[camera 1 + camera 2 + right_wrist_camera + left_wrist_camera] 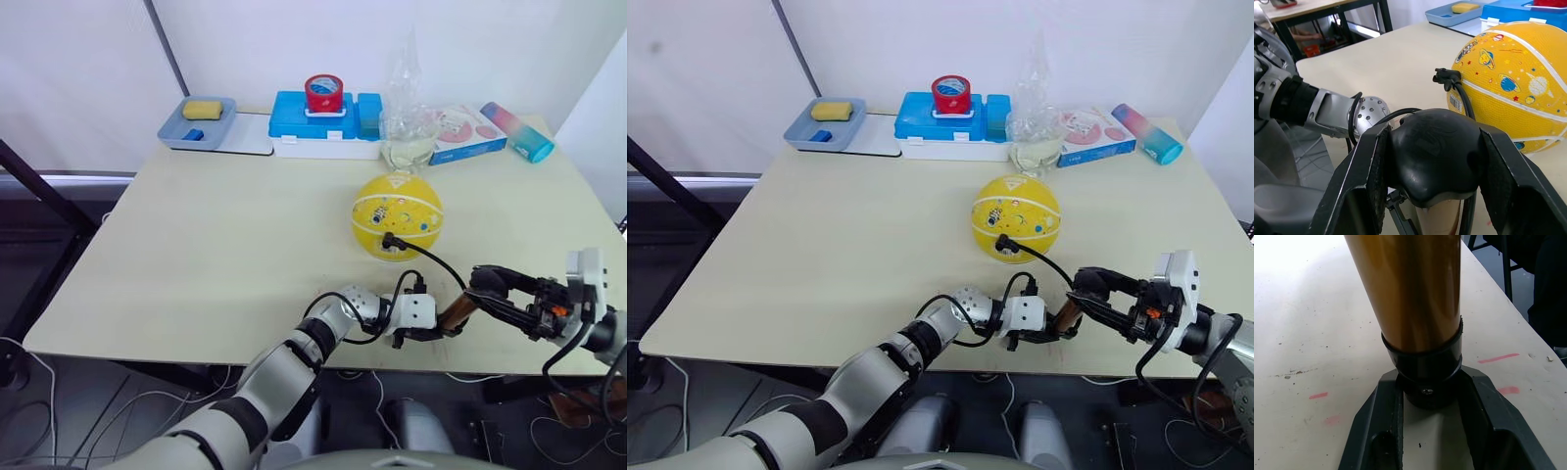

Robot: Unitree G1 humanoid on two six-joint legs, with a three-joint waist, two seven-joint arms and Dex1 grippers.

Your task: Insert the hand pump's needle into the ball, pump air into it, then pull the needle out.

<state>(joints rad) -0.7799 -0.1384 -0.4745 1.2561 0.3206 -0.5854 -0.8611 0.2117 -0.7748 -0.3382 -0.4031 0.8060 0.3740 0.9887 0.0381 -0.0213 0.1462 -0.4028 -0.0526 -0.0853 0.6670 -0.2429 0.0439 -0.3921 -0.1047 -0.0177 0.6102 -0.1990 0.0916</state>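
Observation:
The round yellow ball [397,215] rests on the table [216,245], right of centre. The needle's black fitting [391,238] sits against the ball's near side, its tip hidden, and the black hose [441,262] curves from it down to the hand pump [456,313] near the front edge. My left gripper [1429,382] is shut on the pump's black end cap [1425,374], below the copper tube [1410,293]. My right gripper [1432,142] is shut on the pump's black handle [1435,161], with the ball [1518,83] just beyond it.
Along the back edge stand a blue-grey tray [171,132] with a yellow sponge [203,109], a blue box [313,122] topped by a red tape roll [323,93], a clear plastic bag [409,127], a pink box [468,132] and a bottle [516,130].

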